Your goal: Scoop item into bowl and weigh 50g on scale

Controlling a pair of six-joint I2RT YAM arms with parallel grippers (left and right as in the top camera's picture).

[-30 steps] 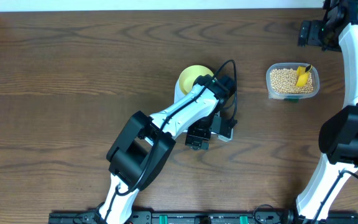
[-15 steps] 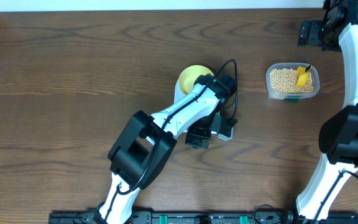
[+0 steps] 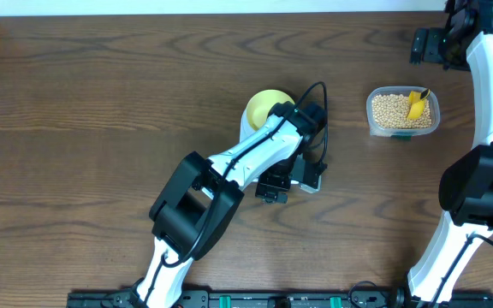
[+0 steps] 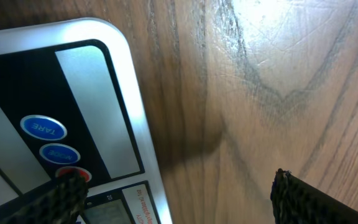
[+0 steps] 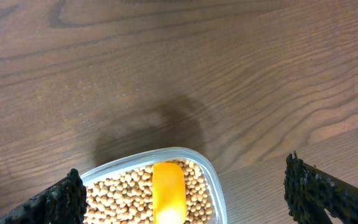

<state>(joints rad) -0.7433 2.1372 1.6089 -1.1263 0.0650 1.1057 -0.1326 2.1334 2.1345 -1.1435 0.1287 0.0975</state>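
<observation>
The pale yellow-green bowl point(image 3: 266, 104) sits on the white scale point(image 3: 312, 182), both mostly covered by my left arm. My left gripper point(image 3: 271, 190) is open over the scale's front panel. In the left wrist view the gripper point(image 4: 178, 182) straddles the scale's corner point(image 4: 126, 93). Its left fingertip is over the red button, below the blue TARE button point(image 4: 43, 127). The beans point(image 3: 392, 111) fill a clear tub point(image 3: 403, 131) with a yellow scoop point(image 3: 416, 103) lying in them. My right gripper point(image 5: 182, 174) is open and empty above the scoop point(image 5: 168, 190) and the beans point(image 5: 123, 196).
The right arm's base and links run down the table's right edge point(image 3: 478, 205). A black cable point(image 3: 322, 128) loops over the left arm beside the bowl. Bare brown wood surrounds the scale and tub.
My left gripper has shifted very slightly over the scale's front panel. The right arm, tub and scoop have not moved.
</observation>
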